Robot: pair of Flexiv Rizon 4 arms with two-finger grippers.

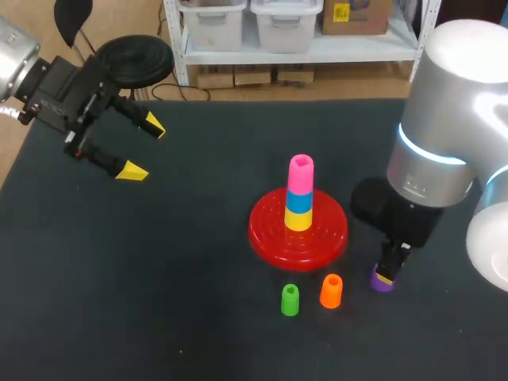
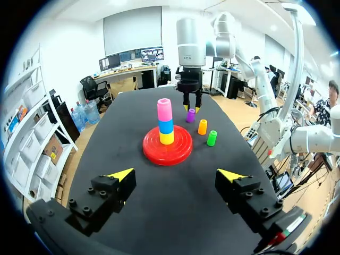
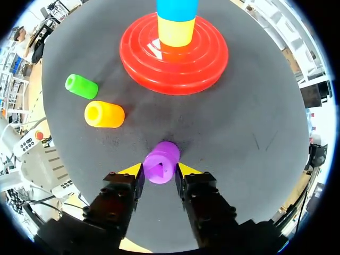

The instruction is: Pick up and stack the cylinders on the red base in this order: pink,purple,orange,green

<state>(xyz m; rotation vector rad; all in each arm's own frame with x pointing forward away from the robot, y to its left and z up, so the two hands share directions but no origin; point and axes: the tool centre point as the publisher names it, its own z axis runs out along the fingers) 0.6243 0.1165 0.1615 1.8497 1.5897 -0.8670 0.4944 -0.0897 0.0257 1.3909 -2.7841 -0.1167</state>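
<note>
Pinching the purple cylinder — right end effector; left end effector spread, well apart.

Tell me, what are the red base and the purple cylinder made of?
The red base looks like glossy moulded plastic: its ridged rings catch bright highlights. The purple cylinder is probably plastic too, smooth with a duller sheen.

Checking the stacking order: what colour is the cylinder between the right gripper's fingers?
The cylinder is purple, clearest in the right wrist view.
</note>
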